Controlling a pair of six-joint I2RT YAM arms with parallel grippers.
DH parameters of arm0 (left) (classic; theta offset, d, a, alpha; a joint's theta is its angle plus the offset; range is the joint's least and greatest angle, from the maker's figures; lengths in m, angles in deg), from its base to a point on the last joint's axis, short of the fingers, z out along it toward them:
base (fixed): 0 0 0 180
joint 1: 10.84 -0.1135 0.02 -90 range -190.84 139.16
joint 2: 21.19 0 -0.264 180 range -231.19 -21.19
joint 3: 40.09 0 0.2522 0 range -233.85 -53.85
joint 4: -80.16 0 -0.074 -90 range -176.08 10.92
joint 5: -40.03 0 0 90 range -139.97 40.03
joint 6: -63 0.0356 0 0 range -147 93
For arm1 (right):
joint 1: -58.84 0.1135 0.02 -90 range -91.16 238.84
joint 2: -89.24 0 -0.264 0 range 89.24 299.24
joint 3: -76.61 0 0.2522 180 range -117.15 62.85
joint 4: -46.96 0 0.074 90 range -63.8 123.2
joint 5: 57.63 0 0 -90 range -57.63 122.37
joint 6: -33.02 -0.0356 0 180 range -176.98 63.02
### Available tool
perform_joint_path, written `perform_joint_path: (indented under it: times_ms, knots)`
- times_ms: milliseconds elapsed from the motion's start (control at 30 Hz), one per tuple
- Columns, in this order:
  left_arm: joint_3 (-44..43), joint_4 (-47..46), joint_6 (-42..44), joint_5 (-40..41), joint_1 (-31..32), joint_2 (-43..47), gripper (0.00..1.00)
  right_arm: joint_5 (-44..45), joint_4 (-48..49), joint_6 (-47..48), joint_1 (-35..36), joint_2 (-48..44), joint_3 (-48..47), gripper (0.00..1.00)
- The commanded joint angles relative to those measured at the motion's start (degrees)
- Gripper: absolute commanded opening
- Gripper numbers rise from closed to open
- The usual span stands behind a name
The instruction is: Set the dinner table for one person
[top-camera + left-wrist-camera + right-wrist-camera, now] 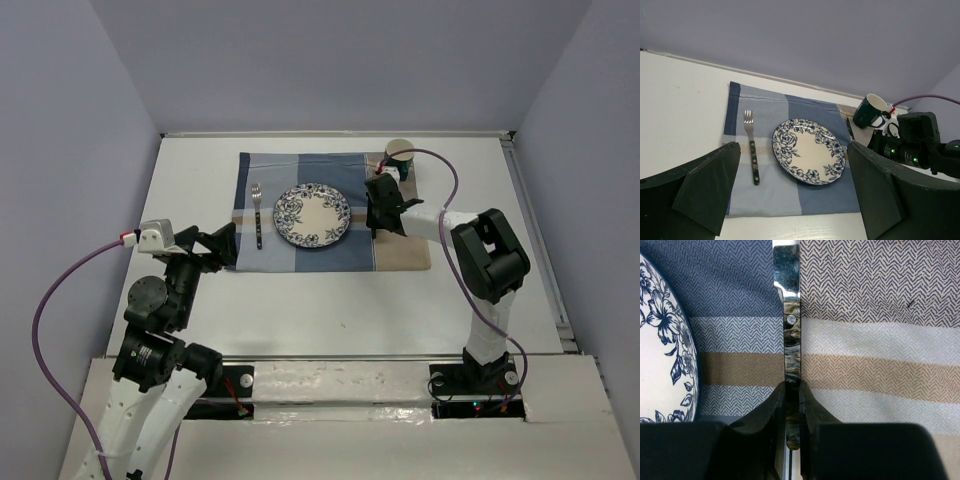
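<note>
The white dinner table (300,310) carries a blue-and-tan striped cloth (300,255). On the cloth lie a blue-flowered plate (312,215) and, to its left, a fork (257,215). A dark green mug (399,158) stands at the cloth's far right corner. My right gripper (378,205) is just right of the plate. In the right wrist view it (792,400) is shut on the marbled handle of a knife (792,340), which is at the cloth's surface beside the plate's rim (665,355). My left gripper (222,245) is open and empty at the cloth's left near corner.
The left wrist view shows the fork (752,150), plate (809,158), mug (870,111) and the right arm (920,145) ahead between my open left fingers (710,190). Grey walls close in the table at the back and sides.
</note>
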State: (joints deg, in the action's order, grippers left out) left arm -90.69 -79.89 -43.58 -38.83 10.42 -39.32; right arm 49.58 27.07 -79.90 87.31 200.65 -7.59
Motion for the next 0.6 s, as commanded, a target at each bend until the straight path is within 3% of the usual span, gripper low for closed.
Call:
perform_joint_path:
  times_ms: [0,300,467,567]
  knots:
    - [-0.87,-3.03,0.58,-0.33,-0.43,-0.50,0.99,2.12,-0.99,-1.34,-0.43,0.56,-3.04,0.27]
    - [-0.87,-3.03,0.67,-0.06,-0.43,-0.85,0.99,-3.32,-3.09,1.03,-0.43,-8.31,-2.87,0.43]
    - [-0.95,-3.12,0.67,-0.41,-0.95,-0.77,0.99,-8.42,-4.50,1.21,-0.43,-19.28,1.16,0.44]
    - [-0.95,-3.56,0.85,-1.29,-2.09,-0.59,0.99,-11.83,-5.29,2.26,-0.43,-33.39,5.46,0.45]
